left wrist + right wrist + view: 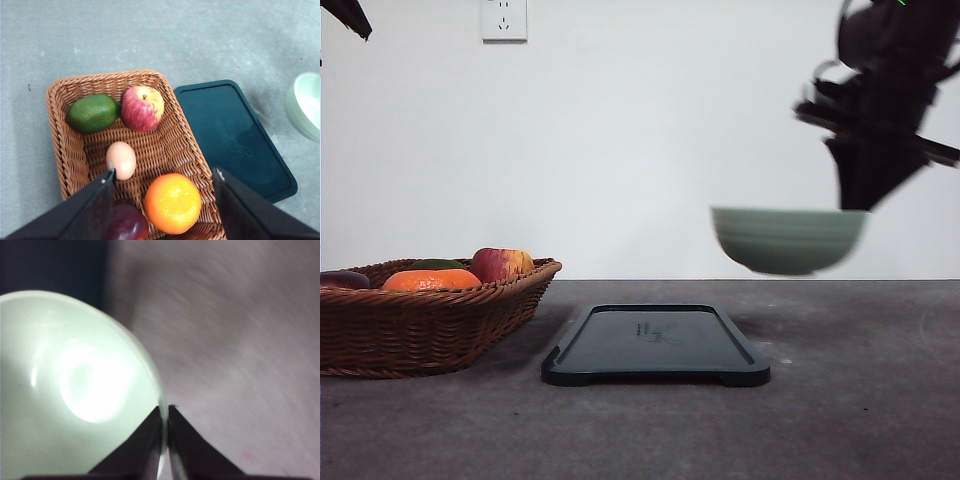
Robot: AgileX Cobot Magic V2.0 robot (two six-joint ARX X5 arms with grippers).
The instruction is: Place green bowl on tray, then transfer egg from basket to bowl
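Carrying: in the front view the right hand holds the green bowl by its rim, in the air, above the table and off to the right of the tray. Bowl is blurred, so likely in motion. Tray is bare. Basket sits at the left, just beside the tray, with fruit showing over its rim.

Left wrist view: left hand hangs over the basket with fingers spread wide, nothing between them. Egg lies in the basket near one finger, with an orange, an apple, an avocado and a dark red fruit around it. Tray is next to the basket, bowl at the frame edge beyond it.

Right wrist view: fingers pinched tight on the bowl's thin rim, one inside, one outside. Bowl interior is empty.

Risks, my read: the rim pinch is a small contact on glazed ceramic, so a fast swing could let the bowl pivot or slip. A tilted release could drop it on the tray's raised rim and leave it rocking. Later, the egg is crowded by the orange and the dark fruit; a sloppy descent could nudge it or crack it.
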